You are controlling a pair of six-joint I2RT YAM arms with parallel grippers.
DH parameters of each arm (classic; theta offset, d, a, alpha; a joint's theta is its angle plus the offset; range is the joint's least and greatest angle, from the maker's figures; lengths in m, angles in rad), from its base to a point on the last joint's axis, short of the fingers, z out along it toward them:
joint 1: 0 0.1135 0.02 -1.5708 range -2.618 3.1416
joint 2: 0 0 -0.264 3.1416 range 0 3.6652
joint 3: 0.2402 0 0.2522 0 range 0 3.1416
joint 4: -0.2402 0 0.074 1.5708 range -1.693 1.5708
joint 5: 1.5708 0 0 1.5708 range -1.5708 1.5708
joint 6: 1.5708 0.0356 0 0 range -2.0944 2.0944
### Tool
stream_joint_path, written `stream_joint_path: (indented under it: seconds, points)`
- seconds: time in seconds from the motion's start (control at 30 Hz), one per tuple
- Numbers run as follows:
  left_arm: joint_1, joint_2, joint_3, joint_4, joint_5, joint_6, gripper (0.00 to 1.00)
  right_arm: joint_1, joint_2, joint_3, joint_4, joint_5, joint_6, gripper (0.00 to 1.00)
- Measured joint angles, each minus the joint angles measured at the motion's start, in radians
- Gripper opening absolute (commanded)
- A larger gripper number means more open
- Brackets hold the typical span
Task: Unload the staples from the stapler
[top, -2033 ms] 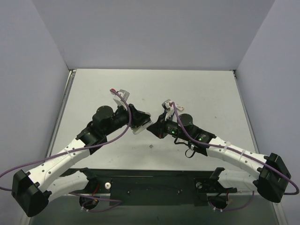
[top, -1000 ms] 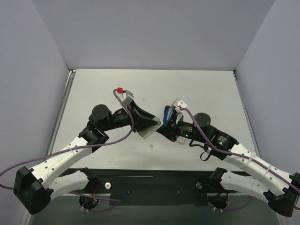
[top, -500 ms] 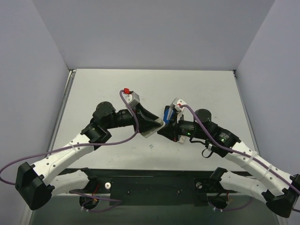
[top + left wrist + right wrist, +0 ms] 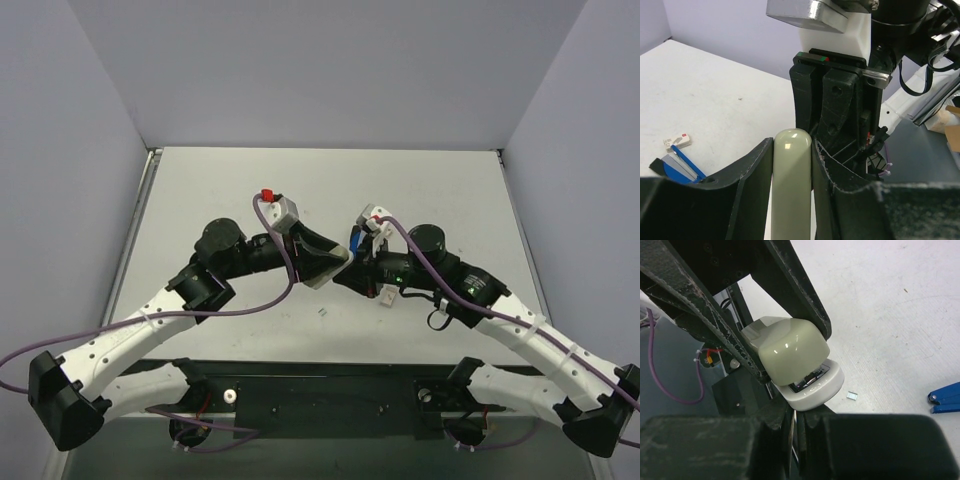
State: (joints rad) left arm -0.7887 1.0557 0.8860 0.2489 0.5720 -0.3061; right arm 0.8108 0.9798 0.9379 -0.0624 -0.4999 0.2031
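The stapler that I see is pale cream with a white base, not blue; metal shows in its mouth. My left gripper is shut on it across its sides and holds it above the table; it also shows in the left wrist view. My right gripper faces it, jaws shut, fingertips touching the underside of the white base. One tiny silver staple bit lies on the table, also in the top view. A slim blue tool lies flat on the table.
The blue tool also shows beside my right wrist and at the right wrist view's edge. A small white box with a red mark lies by it. Grey walls enclose the table on three sides.
Over two seconds both wrists turned and lifted, uncovering the blue tool. In the last half second my right gripper moved a little left, up to the stapler's front; the left barely moved.
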Motion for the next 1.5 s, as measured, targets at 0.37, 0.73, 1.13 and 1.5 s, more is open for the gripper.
stream_joint_path:
  seconds: [0.37, 0.73, 1.13, 1.5]
  points:
    - [-0.066, -0.015, 0.026, -0.208, -0.244, 0.032, 0.00, -0.021, -0.140, -0.131, 0.083, 0.123, 0.015, 0.00]
    - [-0.020, 0.107, 0.085, -0.507, -0.554, 0.004, 0.00, -0.038, -0.201, -0.192, 0.186, 0.306, 0.061, 0.00]
    - [0.173, 0.347, 0.160, -0.523, -0.744, -0.049, 0.00, 0.004, -0.038, -0.274, 0.207, 0.404, 0.135, 0.00]
    - [0.308, 0.590, 0.217, -0.388, -0.827, -0.044, 0.00, 0.018, 0.017, -0.342, 0.273, 0.414, 0.194, 0.00]
